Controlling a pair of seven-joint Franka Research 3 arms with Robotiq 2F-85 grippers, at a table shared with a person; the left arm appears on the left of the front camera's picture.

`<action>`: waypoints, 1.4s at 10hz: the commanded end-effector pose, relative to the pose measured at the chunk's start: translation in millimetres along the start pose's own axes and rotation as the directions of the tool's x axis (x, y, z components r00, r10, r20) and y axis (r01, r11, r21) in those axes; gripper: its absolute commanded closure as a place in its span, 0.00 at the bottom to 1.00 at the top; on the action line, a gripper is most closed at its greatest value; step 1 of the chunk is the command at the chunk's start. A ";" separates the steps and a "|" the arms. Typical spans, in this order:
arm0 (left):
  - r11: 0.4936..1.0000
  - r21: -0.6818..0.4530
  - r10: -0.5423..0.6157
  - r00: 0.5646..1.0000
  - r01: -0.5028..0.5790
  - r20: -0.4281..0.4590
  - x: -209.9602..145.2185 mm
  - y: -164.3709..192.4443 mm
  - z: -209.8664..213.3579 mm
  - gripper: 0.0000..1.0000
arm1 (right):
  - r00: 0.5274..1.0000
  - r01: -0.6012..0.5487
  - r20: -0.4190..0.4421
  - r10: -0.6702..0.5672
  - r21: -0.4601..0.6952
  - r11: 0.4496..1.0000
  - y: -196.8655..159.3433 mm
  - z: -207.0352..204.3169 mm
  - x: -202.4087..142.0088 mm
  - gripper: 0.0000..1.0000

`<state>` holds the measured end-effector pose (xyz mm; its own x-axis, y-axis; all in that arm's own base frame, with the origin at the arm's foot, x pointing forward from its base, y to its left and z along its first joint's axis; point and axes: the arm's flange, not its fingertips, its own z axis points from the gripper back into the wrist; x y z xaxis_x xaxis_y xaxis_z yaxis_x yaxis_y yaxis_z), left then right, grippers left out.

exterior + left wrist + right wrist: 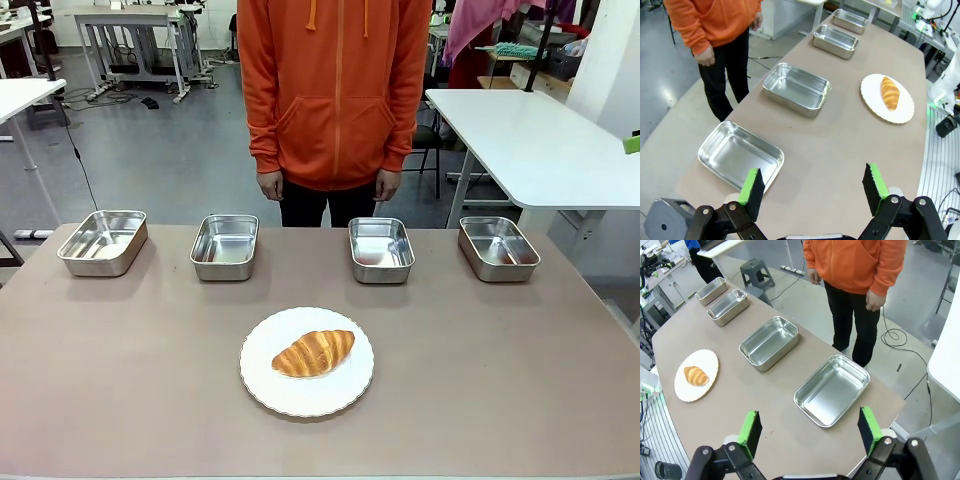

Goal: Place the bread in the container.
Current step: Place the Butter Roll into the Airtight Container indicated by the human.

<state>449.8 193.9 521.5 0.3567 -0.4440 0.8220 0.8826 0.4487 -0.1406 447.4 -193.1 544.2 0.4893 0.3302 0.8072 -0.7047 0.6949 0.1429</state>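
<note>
Holds left fingers [751, 186] and right fingers [751, 426] spread wide and empty, well back from the plate [262, 385], presumably ready to straddle the pastry. Finds the bread [314, 352] lying untouched at the middle of that plate, on the desk [500, 390], within likely reach of either arm. Lines up four empty steel pans [224, 246] beyond the plate, two to each side; cannot tell which is meant to receive it. Places the person [335, 90] farther beyond the plate, hands [270, 185] hanging down, seemingly keeping clear.
</note>
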 end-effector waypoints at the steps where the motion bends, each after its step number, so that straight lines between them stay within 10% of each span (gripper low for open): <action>1: 1.000 -0.001 -0.005 1.000 0.005 0.003 0.9 -0.6 0.4 0.00 | 1.000 -0.002 0.020 0.002 0.006 1.000 -0.8 -0.4 2.1 0.00; 14: 1.000 -0.001 -0.005 1.000 0.005 0.003 0.9 -0.6 0.4 0.00 | 1.000 -0.002 0.020 0.002 0.006 1.000 -0.8 -0.4 2.1 0.00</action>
<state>449.8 193.9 521.5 0.3567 -0.4440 0.8220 0.8826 0.4487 -0.1406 447.1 -193.3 544.1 0.4896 0.3298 0.8072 -0.7049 0.6945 0.1438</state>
